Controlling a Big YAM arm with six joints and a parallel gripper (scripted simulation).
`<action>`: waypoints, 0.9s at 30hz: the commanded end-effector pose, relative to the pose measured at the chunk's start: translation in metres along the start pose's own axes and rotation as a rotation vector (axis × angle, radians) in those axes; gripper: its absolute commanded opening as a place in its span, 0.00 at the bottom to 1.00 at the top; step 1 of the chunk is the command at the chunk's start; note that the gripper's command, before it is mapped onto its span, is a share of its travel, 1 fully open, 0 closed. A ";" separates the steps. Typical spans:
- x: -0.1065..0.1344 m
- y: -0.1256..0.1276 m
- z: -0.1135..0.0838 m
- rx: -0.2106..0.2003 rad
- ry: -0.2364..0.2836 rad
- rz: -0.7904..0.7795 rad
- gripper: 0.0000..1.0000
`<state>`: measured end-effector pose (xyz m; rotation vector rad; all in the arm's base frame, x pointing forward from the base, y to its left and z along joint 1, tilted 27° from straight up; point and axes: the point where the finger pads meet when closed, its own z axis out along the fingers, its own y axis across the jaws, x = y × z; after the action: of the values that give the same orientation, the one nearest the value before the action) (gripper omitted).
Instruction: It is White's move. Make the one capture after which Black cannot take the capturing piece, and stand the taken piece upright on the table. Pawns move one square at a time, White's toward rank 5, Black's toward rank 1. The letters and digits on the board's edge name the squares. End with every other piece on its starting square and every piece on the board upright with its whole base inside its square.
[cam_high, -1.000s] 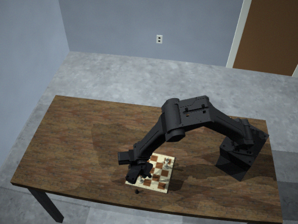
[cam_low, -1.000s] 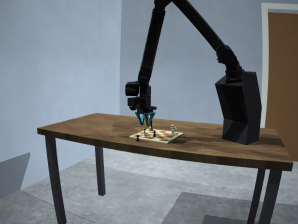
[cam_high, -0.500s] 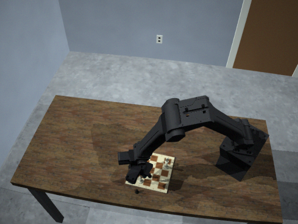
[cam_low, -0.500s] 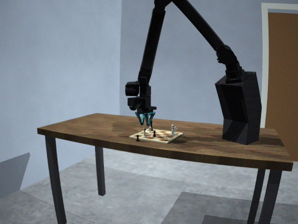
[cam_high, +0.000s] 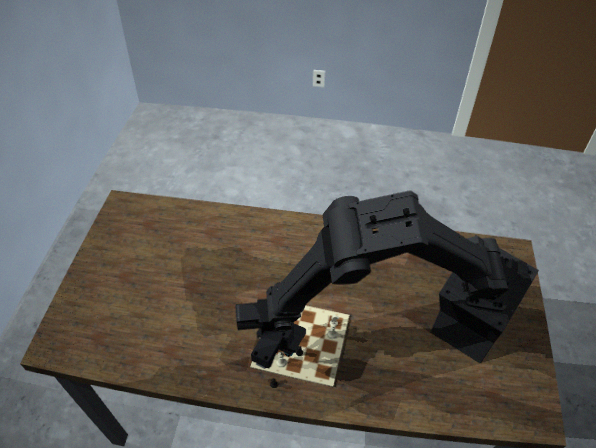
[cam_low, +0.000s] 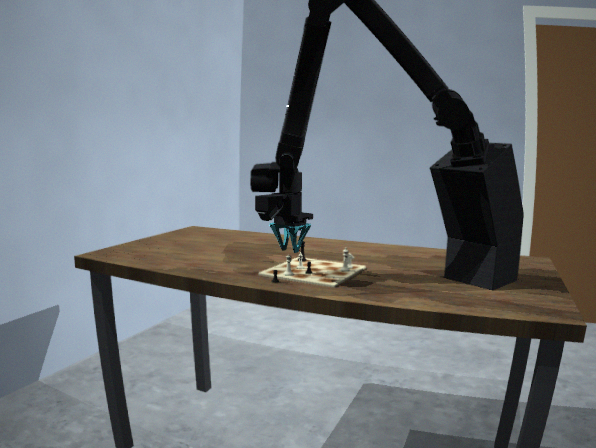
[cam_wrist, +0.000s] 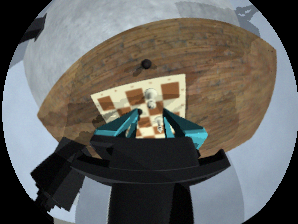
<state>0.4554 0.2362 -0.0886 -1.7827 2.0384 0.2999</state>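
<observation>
Black pawn (cam_high: 273, 383) (cam_low: 275, 276) (cam_wrist: 146, 64), upright on table (cam_high: 150, 250) (cam_low: 175, 260) (cam_wrist: 225, 55), just off chessboard (cam_high: 326, 383) (cam_low: 330, 284) (cam_wrist: 183, 90); removal apparently done. Gripper (cam_high: 272, 348) (cam_low: 290, 250) (cam_wrist: 150, 111) above board, jaws partly open, nothing held. Probably left: capturer's placement, final square unconfirmed.

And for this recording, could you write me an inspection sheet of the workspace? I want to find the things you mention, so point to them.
Surface: wooden table (cam_high: 150, 280) (cam_low: 400, 290) (cam_wrist: 225, 60), chess board (cam_high: 292, 376) (cam_low: 320, 283) (cam_wrist: 135, 82) lying flat on it.
Job's things: white and black pieces upright on the board; one black pawn (cam_high: 273, 383) (cam_low: 275, 276) (cam_wrist: 146, 64) upright on the table, off the board's edge.
Clutter: nothing seen.
Gripper: jaws partly open above the board, nothing held; gripper (cam_high: 282, 345) (cam_low: 290, 249) (cam_wrist: 150, 111) pointing down.
Cables: nothing seen.
Surroundings: blue-grey walls, grey floor, wall outlet (cam_high: 318, 78), brown door (cam_high: 540, 70) (cam_low: 565, 125) with a pale frame.
</observation>
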 end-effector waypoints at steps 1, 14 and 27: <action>-0.013 -0.015 -0.003 0.030 -0.020 -0.009 0.41; -0.004 -0.022 -0.008 0.035 -0.016 -0.005 0.41; -0.004 -0.022 -0.008 0.035 -0.016 -0.005 0.41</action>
<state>0.4548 0.2360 -0.0900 -1.7839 2.0407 0.3015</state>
